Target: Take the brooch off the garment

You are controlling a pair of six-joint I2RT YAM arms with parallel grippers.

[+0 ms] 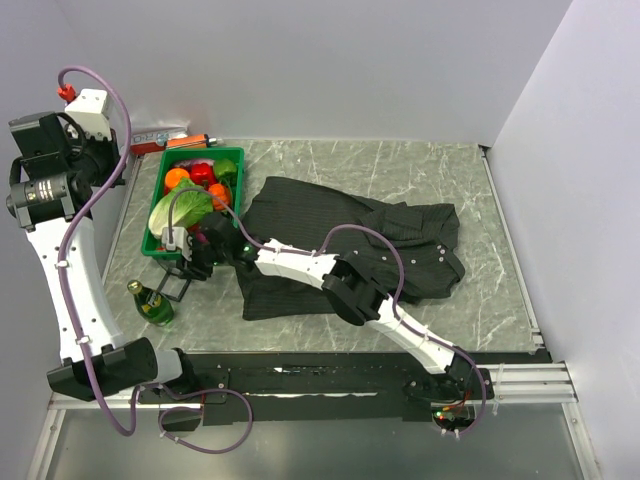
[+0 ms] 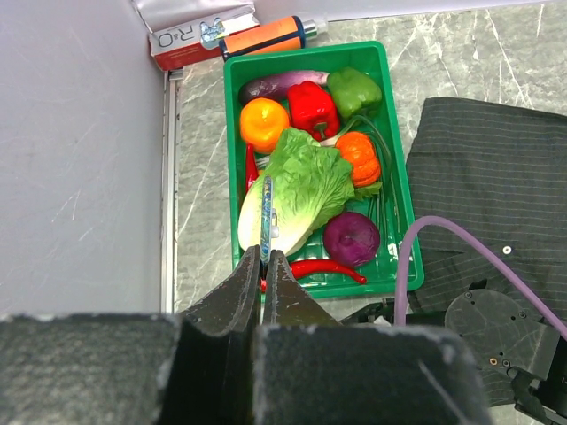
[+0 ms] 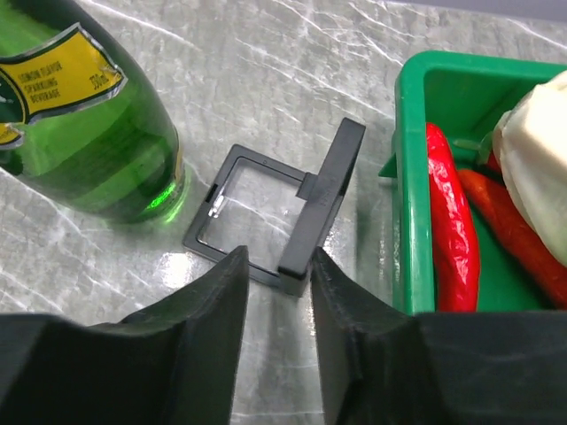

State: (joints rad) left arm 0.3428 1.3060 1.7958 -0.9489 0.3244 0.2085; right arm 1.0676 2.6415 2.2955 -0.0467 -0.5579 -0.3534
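Note:
The garment, dark and pinstriped, lies crumpled mid-table; its edge shows in the left wrist view. No brooch shows on it. My left gripper is raised high above the green basket and shut on a small thin piece, seen edge-on, bluish-silver with a bit of red at the fingertips, which I take for the brooch. My right gripper reaches across the garment to the table's left. It is open, low over the table, with the bar of a small black square frame between its fingertips.
A green basket of toy vegetables stands at the back left, its corner by my right gripper. A green glass bottle lies beside the frame. A box and an orange tube sit by the back wall.

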